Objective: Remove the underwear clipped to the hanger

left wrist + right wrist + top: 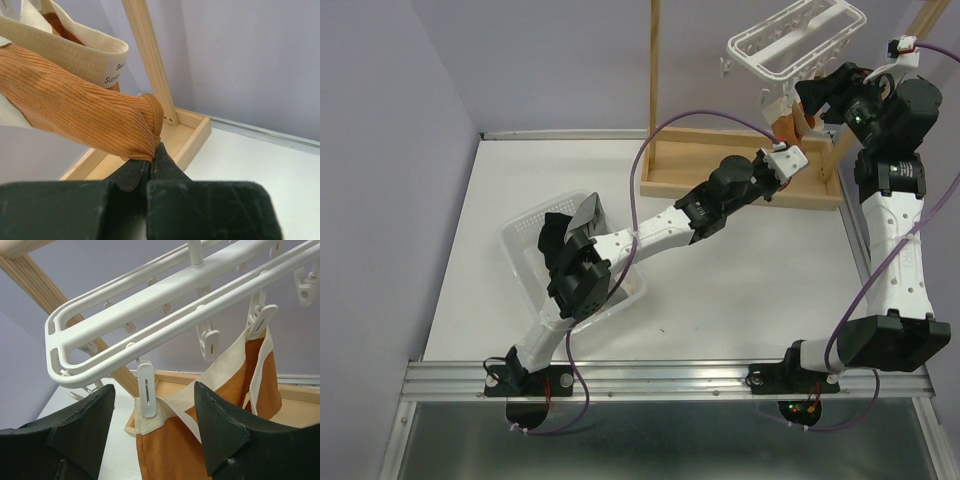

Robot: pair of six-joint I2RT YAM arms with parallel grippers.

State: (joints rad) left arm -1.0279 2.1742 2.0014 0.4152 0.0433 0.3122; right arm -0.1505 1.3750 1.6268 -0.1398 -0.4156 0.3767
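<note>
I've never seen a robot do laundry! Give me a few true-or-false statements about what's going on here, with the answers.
1. The left gripper is pinched shut on the rust-orange ribbed garment. True.
2. The right gripper is clamped on a clip. False: it is open, its fingers either side of a white clip peg.
3. The garment is off the white plastic drying frame. False: two pegs hold its cream waistband.
4. A light wooden post rises beside the garment. True.

The underwear [85,115] is ribbed rust-orange (its waistband [225,359] cream), the hanger [150,307] white, the stand [150,55] pale wood.
</note>
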